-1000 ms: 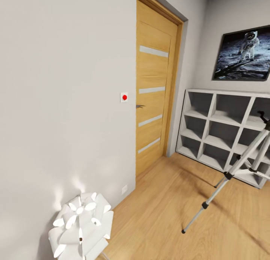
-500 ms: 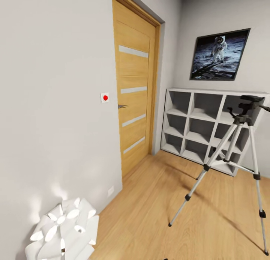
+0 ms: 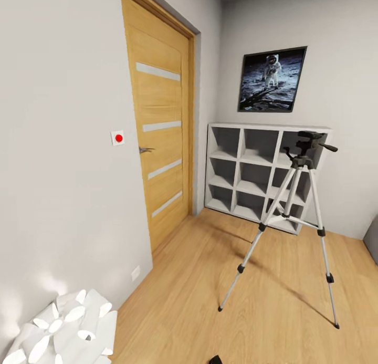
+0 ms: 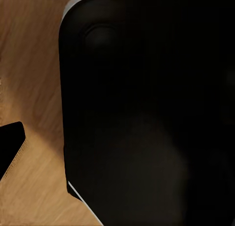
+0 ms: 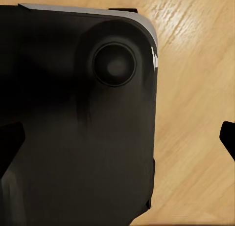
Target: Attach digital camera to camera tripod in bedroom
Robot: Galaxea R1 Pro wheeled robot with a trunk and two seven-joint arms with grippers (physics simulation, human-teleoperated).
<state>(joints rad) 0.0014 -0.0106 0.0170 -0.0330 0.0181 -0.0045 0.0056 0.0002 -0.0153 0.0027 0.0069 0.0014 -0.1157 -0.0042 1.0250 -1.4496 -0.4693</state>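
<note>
The camera tripod [image 3: 294, 217] stands on the light wood floor right of centre in the head view, its three silver legs spread, its dark head and pan handle [image 3: 313, 142] bare on top. The digital camera is mostly out of view, with a small black part showing on the floor at the bottom edge of the head view. In the left wrist view one dark fingertip [image 4: 11, 146] of my left gripper [image 4: 117, 147] sits at the frame's edge, over wood floor and a large black rounded body [image 4: 147, 113]. My right gripper [image 5: 117, 138] shows two dark fingertips [image 5: 10, 143] far apart, with nothing held and the same kind of black body [image 5: 78, 113] behind.
A wooden door [image 3: 157, 143] is shut in the left wall, with a white wall plate with a red dot [image 3: 118, 138] beside it. White cube shelves [image 3: 257, 175] and an astronaut poster [image 3: 272, 80] stand behind the tripod. A white petal lamp [image 3: 63, 330] sits near left.
The head view has swung to the right: door, wall plate and lamp have slid left in the picture, and the whole tripod has come into view. Nothing in the room has moved.
</note>
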